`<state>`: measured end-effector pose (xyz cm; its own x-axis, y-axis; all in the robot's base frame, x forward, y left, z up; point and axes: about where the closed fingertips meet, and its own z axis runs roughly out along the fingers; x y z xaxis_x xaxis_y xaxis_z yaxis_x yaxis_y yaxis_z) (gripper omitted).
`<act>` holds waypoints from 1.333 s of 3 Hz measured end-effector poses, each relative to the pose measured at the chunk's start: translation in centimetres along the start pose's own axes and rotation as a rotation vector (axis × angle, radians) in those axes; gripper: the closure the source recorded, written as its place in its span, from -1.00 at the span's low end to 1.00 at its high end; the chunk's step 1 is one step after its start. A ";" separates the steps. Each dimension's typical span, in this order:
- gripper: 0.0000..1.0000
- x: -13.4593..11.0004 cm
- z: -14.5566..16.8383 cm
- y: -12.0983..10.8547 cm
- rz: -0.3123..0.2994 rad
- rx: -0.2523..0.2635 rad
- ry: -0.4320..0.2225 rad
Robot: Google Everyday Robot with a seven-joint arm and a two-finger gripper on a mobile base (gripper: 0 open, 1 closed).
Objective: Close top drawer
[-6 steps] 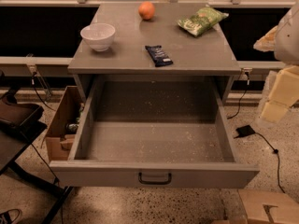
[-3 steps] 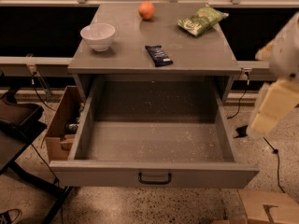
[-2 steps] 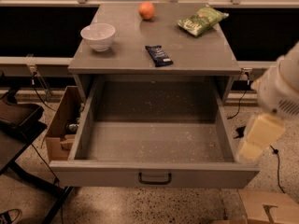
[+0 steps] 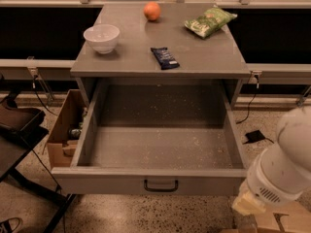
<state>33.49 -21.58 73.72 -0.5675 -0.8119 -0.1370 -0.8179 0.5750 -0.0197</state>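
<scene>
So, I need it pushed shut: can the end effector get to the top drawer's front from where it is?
Probably yes. The end effector hangs low by the right front corner of the top drawer, which stands pulled far out. Nothing lies between it and the handle.

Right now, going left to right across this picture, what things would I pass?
White bowl → orange → dark blue candy bar → green snack bag → the robot's hand, low at the right beside the open top drawer's front corner.
</scene>
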 end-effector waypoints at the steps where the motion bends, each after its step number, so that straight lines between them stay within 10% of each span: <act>1: 0.59 0.7 3.7 3.4 0.029 -0.043 -0.035; 2: 0.99 -0.7 6.7 4.6 0.017 -0.027 -0.115; 4: 1.00 -3.6 11.1 1.7 0.000 0.117 -0.258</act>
<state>35.23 -16.54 63.23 -0.5125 -0.7678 -0.3846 -0.7926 0.5952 -0.1320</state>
